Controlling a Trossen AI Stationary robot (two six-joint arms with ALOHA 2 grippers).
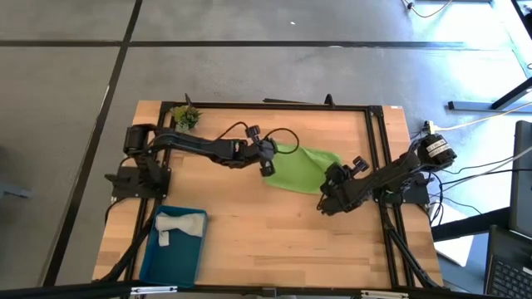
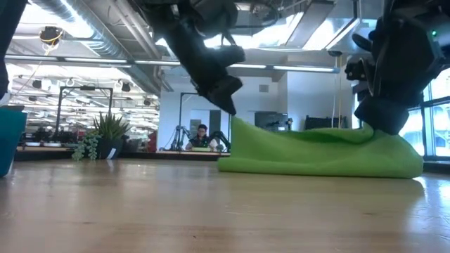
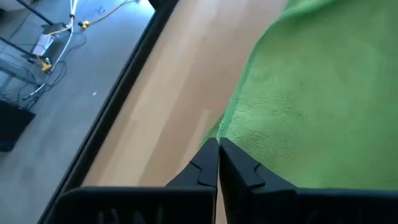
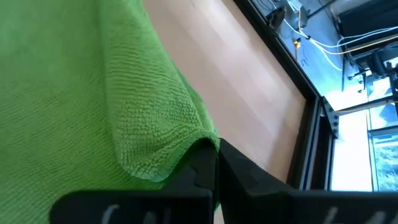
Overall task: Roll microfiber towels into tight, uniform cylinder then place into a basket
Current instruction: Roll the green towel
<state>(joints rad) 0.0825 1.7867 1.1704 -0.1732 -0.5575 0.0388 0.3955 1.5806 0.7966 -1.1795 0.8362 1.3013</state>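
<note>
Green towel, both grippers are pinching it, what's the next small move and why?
Probably open the right gripper to let go of its edge. The left gripper and right gripper each pinch an edge of the green towel, which is held up between them, unrolled; the grey towel already sits in the basket.

Lime green towel [image 1: 303,169] with a nubby weave lay on the pale wooden tabletop [image 1: 274,232]; a light grey towel [image 1: 179,225] sat in the teal-blue basket [image 1: 155,257]; both pincers were black.
</note>
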